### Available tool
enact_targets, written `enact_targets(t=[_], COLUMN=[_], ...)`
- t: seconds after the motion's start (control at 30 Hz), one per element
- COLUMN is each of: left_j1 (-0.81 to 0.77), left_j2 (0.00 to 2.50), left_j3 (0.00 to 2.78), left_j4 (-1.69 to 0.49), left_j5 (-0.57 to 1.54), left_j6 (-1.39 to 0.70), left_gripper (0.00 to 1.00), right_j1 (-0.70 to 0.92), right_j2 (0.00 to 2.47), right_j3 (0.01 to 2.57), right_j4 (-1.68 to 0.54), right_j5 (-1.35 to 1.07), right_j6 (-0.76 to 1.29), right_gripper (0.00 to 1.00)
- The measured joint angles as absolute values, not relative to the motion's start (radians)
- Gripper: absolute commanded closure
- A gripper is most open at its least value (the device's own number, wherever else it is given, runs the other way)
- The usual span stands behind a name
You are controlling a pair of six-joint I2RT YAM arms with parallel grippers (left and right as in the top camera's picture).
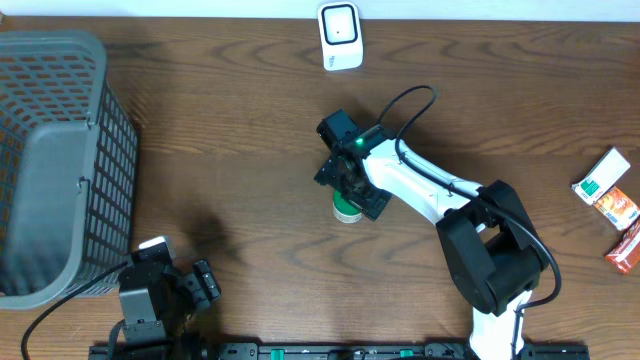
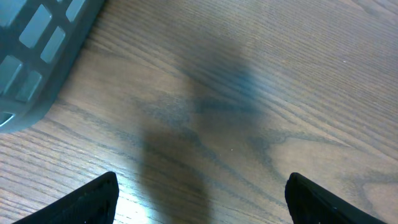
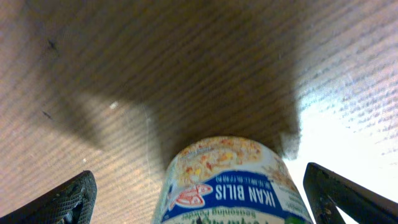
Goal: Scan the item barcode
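Note:
The item is a small jar (image 1: 346,208) with a green lid and a blue "IKAN BILIS" label (image 3: 233,183), standing on the wooden table near the middle. My right gripper (image 1: 352,187) hangs over it. In the right wrist view the gripper (image 3: 202,199) is open, with the jar between its fingers and a gap on each side. The white barcode scanner (image 1: 340,36) stands at the table's far edge. My left gripper (image 1: 203,284) rests at the front left, open (image 2: 199,199) over bare wood.
A grey plastic basket (image 1: 60,160) fills the left side, and its corner (image 2: 31,56) shows in the left wrist view. Three small packets lie at the right edge: a white and green box (image 1: 603,176), an orange one (image 1: 618,208) and a red one (image 1: 625,248).

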State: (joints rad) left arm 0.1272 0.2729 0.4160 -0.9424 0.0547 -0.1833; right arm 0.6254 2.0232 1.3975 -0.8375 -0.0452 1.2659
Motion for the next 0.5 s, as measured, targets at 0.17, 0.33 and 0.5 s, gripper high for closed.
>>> enact_targets(t=[0.17,0.33,0.5], left_j1=[0.127,0.127,0.127], left_j2=[0.273,0.273,0.273], left_j3=[0.416,0.416,0.416], left_j4=[-0.942,-0.942,-0.942], left_j5=[0.055,0.054,0.055], left_j6=[-0.183,-0.183,-0.183], left_gripper=[0.14,0.14,0.14], right_j1=[0.626,0.625,0.619], right_j2=[1.936,1.763,1.713], right_j3=[1.399,1.416,1.428], right_j4=[-0.872,-0.987,-1.054], right_j5=[-0.068,-0.092,-0.113], right_j6=[1.025,0.683,0.364], right_gripper=[0.01,0.01,0.01])
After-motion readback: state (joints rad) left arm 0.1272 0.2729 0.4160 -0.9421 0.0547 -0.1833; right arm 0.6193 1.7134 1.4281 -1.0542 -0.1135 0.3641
